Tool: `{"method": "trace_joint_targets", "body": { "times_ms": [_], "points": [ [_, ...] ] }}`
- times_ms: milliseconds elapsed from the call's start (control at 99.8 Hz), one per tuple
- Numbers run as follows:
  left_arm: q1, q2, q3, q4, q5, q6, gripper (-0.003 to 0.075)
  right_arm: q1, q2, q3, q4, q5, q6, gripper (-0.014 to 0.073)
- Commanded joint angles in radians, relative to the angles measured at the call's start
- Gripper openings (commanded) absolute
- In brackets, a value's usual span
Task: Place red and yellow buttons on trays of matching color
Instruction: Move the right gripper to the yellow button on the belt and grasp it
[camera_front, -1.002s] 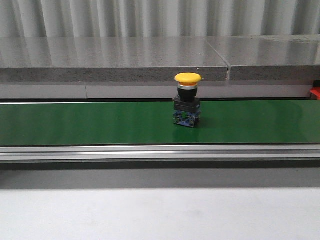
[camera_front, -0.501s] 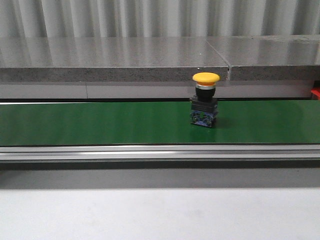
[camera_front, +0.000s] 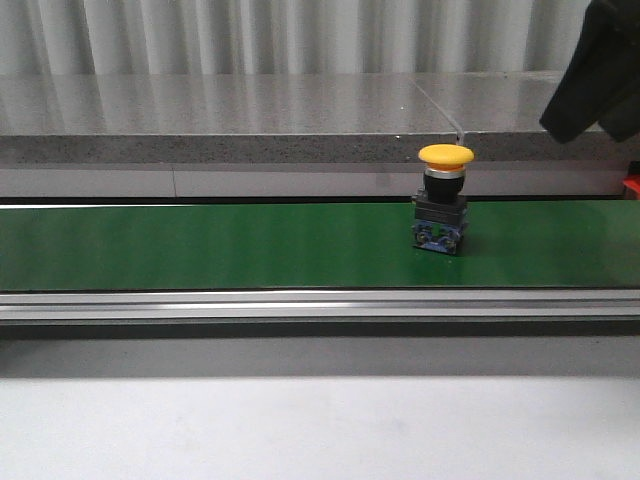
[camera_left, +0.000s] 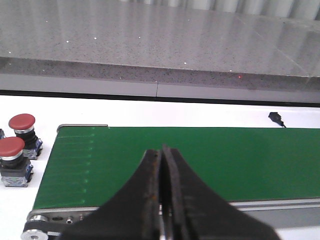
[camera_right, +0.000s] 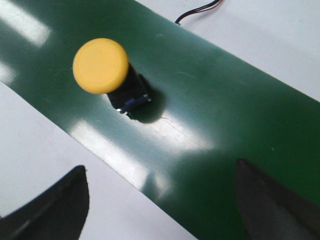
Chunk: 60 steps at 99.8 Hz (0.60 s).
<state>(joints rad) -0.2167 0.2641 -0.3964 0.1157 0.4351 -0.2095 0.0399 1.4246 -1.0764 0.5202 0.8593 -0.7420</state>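
At far left I see two red buttons (camera_left: 22, 129) on the white surface (camera_left: 20, 200) beside the green belt (camera_front: 220, 245). My left gripper (camera_left: 162, 165) is pinched closed. The yellow button (camera_front: 442, 198) stands upright on the belt, right of centre. My right gripper (camera_right: 160, 200) is spread wide higher up and off to its right.

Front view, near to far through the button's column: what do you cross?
Pale table surface → metal rail of the conveyor → green belt → yellow button standing upright on the belt → grey stone ledge → corrugated wall.
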Motion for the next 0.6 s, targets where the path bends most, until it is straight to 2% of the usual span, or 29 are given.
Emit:
{"method": "trace_joint_targets", "body": {
  "times_ms": [0,441,531,591],
  "points": [
    [-0.005,0.009,-0.027,-0.002,-0.082,0.000,-0.0021,0.029,-0.007,-0.022,0.030,-0.053,-0.010,0.0595],
    [-0.005,0.009,-0.027,-0.002,-0.082,0.000,-0.0021,0.164,0.108,-0.025,0.030,-0.245,-0.010,0.0587],
    [-0.005,0.009,-0.027,-0.002,-0.082,0.000,-0.0021,0.166,0.125,-0.026,0.033,-0.279,-0.009,0.0551],
    [-0.005,0.009,-0.027,-0.002,-0.082,0.000,-0.0021,0.166,0.135,-0.026,0.033,-0.280,-0.008,0.0491]
  ]
}}
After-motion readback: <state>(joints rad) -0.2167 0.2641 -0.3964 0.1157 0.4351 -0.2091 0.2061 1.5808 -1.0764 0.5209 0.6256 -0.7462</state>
